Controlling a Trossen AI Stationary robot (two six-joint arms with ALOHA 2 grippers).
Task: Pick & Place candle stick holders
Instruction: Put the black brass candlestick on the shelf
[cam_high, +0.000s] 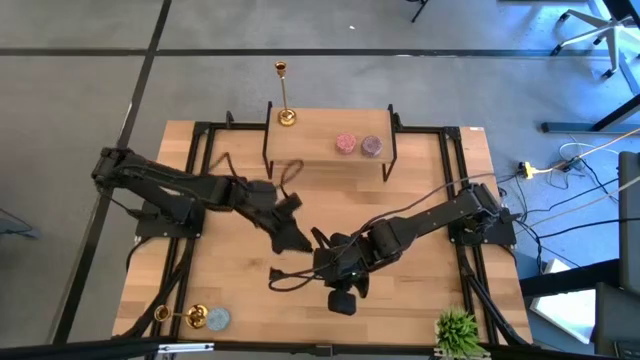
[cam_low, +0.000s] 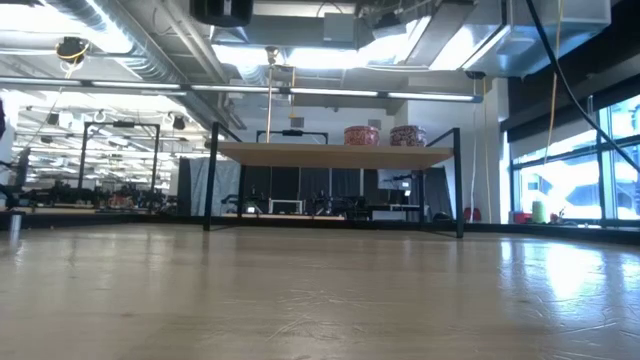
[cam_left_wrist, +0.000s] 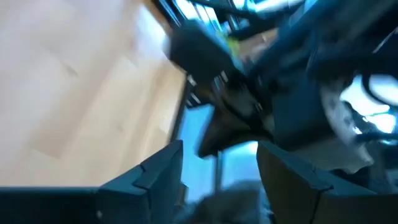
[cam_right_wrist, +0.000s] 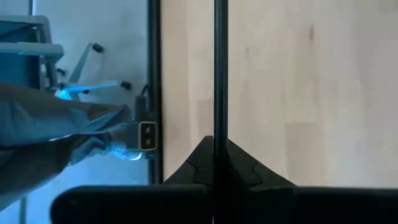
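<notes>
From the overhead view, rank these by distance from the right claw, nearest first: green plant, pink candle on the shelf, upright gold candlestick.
1. Green plant, front right table corner, nearest the right claw.
2. Pink candle, on the shelf.
3. Upright gold candlestick, shelf's back left corner.

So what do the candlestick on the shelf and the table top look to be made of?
Candlestick: likely brass or gold-plated metal, polished; it is yellow-gold with a bright glint on its round base. Table: pale wood planks or laminate with a slight sheen; grain and board seams show, and the low view catches reflected light.
</notes>
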